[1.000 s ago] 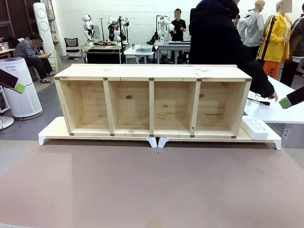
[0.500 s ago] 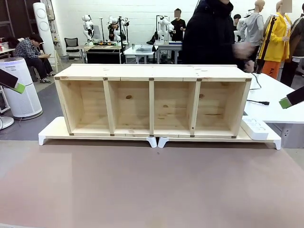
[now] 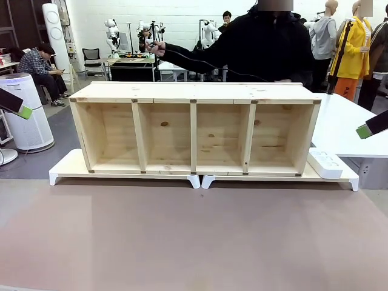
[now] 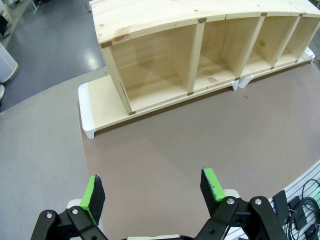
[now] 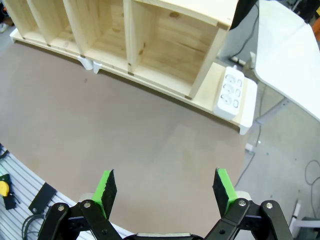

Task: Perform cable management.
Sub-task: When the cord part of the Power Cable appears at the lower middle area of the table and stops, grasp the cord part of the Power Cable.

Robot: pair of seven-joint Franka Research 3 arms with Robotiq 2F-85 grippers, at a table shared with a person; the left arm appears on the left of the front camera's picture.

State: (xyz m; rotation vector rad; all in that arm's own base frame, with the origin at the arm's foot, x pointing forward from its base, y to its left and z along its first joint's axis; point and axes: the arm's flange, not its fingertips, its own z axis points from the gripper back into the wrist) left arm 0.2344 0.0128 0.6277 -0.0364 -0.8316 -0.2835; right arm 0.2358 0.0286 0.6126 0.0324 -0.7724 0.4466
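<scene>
A person stands behind the wooden shelf (image 3: 194, 130) and holds the thin black cable (image 3: 213, 66) up above it. One hand (image 3: 156, 47) is stretched to the picture's left with the cable's end, and the cord slants down to the shelf top at the right. I cannot make out the plug. My left gripper (image 4: 152, 190) is open and hovers over the brown table, with its pad (image 3: 24, 111) at the left edge of the front view. My right gripper (image 5: 164, 187) is open too, and its pad (image 3: 362, 131) shows at the right edge.
The shelf has several open compartments and rests on two white risers (image 3: 121, 176). A white power strip (image 3: 325, 162) (image 5: 231, 93) lies on the right riser beside the shelf. A white table (image 3: 345, 127) stands at the right. The brown tabletop (image 3: 194, 236) stretches out in front.
The person has moved from leaning over the white table to behind the shelf, lifting the cable off that table and stretching it leftward. Neither arm has moved.
</scene>
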